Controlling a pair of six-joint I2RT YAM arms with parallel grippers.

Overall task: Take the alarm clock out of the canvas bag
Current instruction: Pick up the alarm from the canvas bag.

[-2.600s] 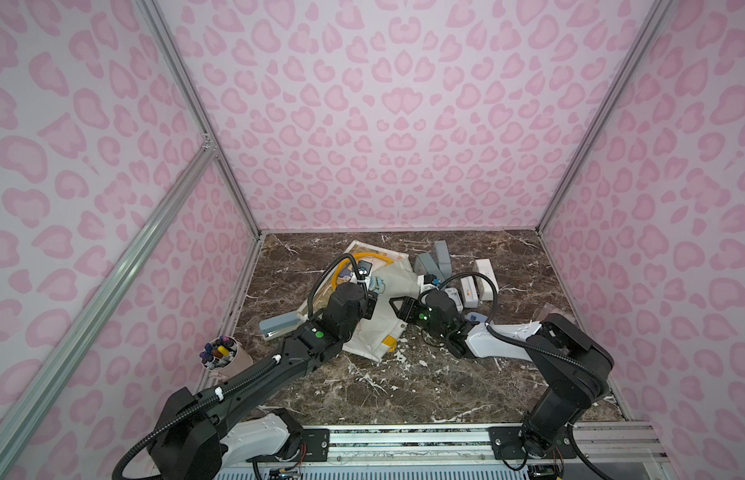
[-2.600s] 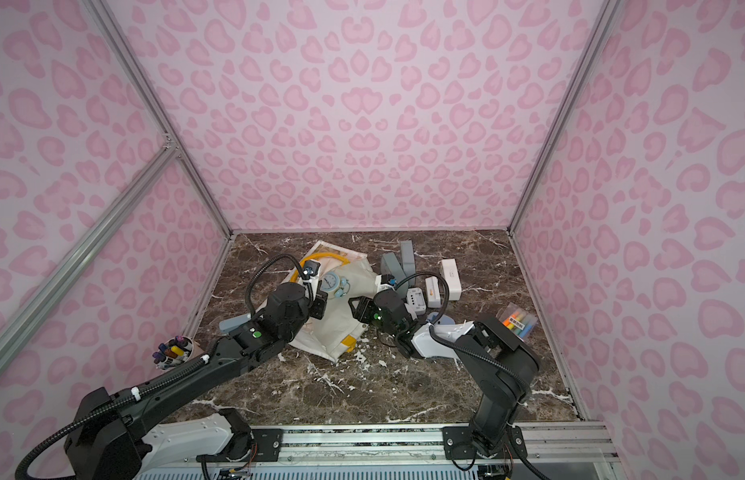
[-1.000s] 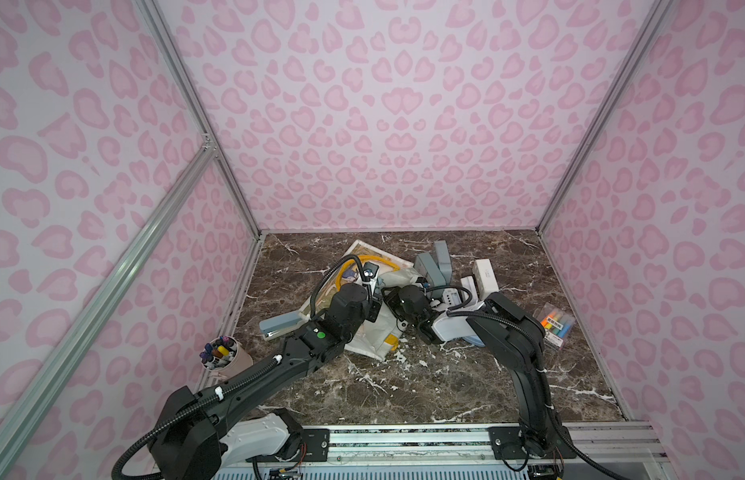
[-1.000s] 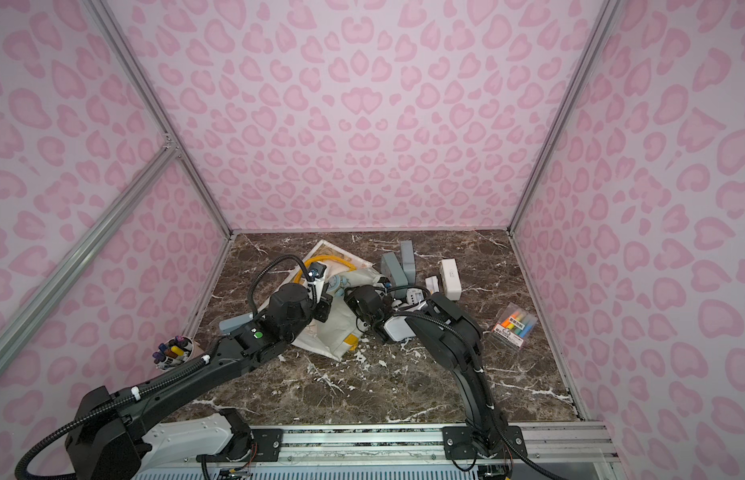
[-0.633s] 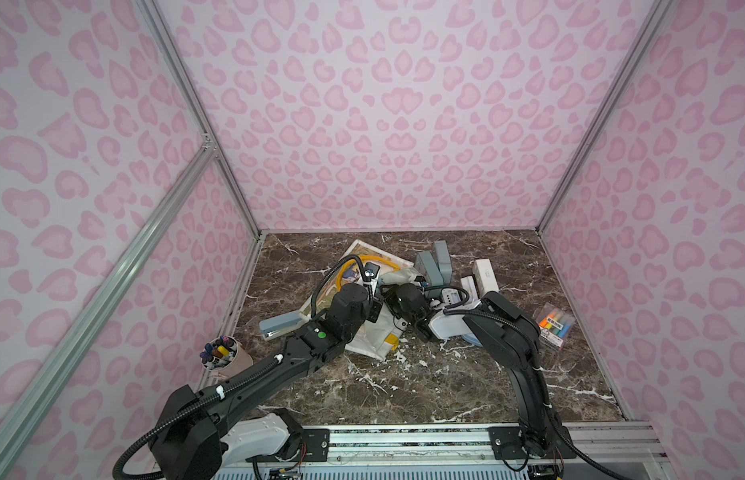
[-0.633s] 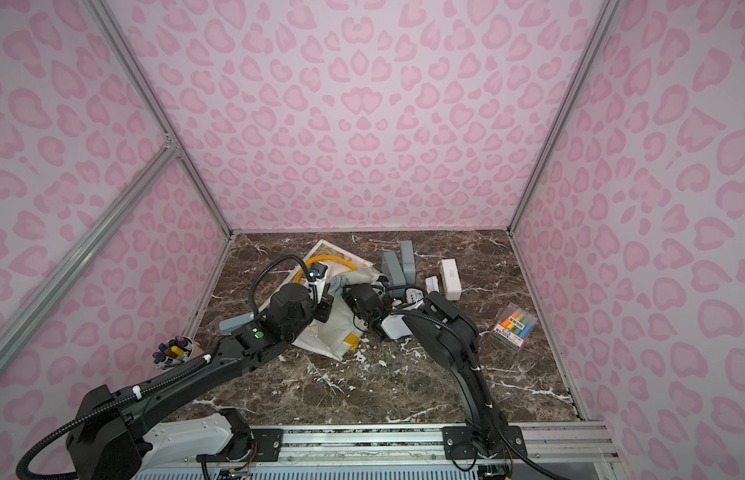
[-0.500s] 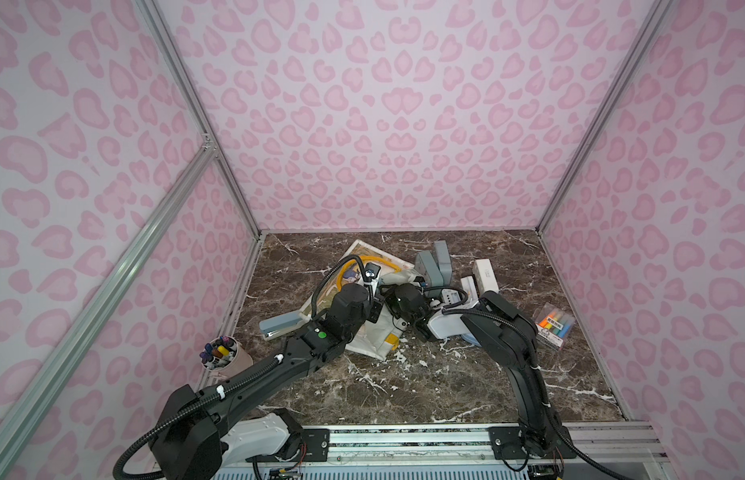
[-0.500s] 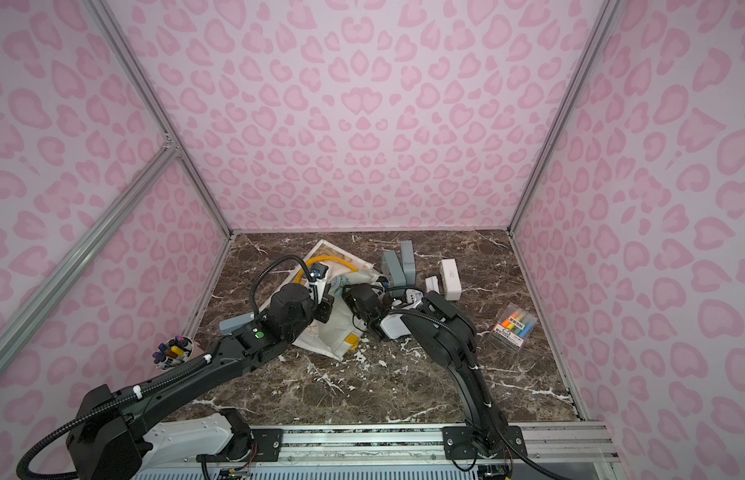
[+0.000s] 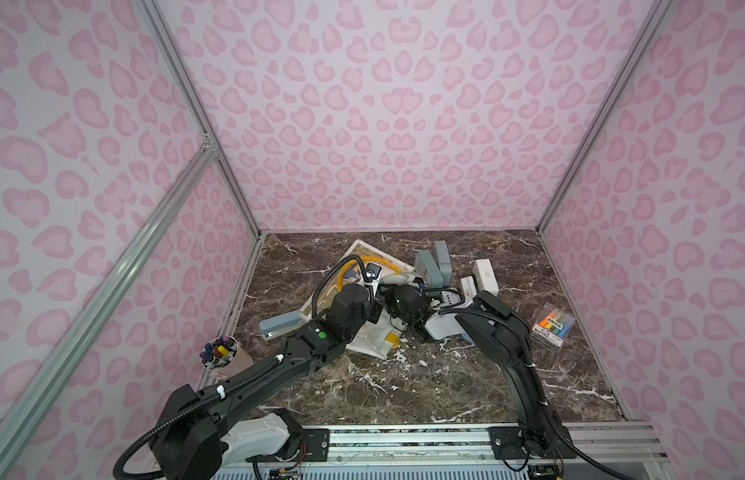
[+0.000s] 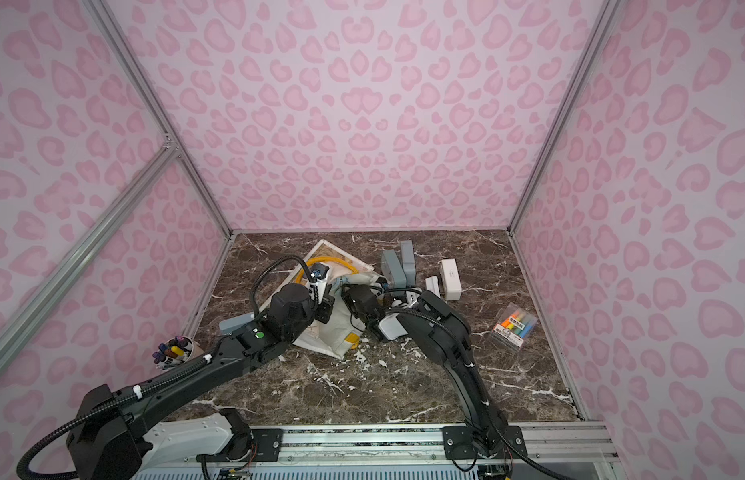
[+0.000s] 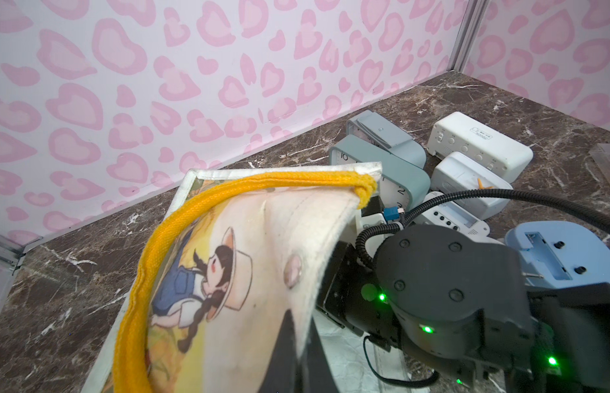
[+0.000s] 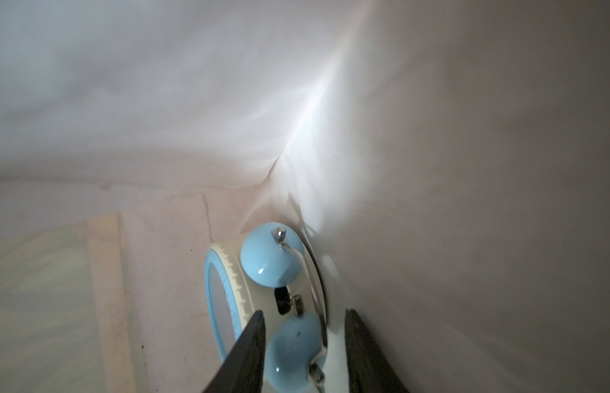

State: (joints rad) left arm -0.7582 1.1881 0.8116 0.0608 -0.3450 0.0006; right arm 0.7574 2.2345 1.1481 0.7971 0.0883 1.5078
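On the near left of the dark marble surface [image 9: 404,390] a pale cup [image 9: 238,365] holds a bunch of markers, caps up, their lettering too small to read. Farther in lies a grey stapler [image 9: 279,325]; across on the right is a clear pack of highlighters [image 9: 553,324], orange, yellow, green and blue inside, its label unreadable. Between them, mid-surface, the canvas bag [image 9: 377,343] lies with its mouth to the right. The left gripper [image 11: 293,320] has its jaws closed on the bag's upper rim and holds it raised; the yellow handle [image 11: 262,182] arches over a printed cartoon girl with a hat and braids. The right gripper [image 12: 303,316] is inside the bag; there the alarm clock [image 12: 271,262], cream with a blue ring and two blue bells, lies against a fold of the canvas. The jaws stand apart on either side of its body; whether they press it I cannot tell. Beyond the bag's mouth stand two grey clocks [image 9: 433,266], one dial showing 10 and 2 in the left wrist view. To their right are white clocks [image 9: 485,276], their small label illegible.
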